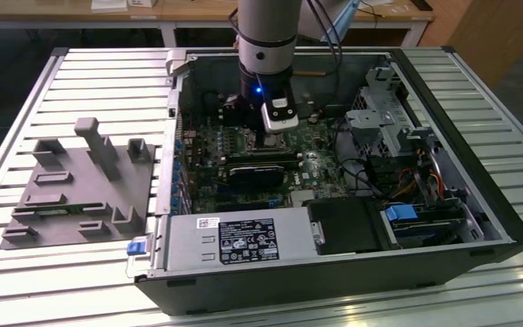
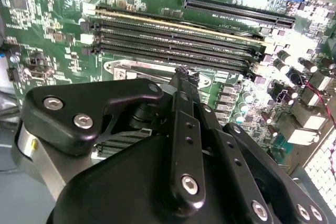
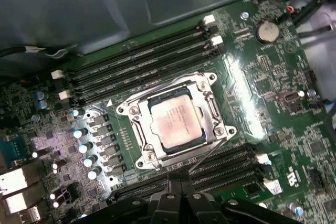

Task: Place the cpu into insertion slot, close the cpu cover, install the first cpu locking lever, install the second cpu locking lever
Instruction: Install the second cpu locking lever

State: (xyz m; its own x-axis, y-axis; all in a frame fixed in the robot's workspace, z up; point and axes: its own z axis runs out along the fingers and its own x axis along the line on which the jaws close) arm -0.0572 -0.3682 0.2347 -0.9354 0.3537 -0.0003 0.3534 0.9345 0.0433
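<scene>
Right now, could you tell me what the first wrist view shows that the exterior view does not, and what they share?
The first wrist view shows the cpu seated in the insertion slot, with the cpu cover framing it and memory slots alongside. The exterior view shows the whole open computer case, the power supply, the grey fixture and the arm over the socket area. Both show the green motherboard.

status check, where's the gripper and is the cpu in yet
Gripper low over the motherboard, just beside the insertion slot. Cpu seated, cpu cover down around it. Nothing in the way.

Arm [image 1: 266, 41] vertical; gripper [image 1: 279, 122] low
</scene>
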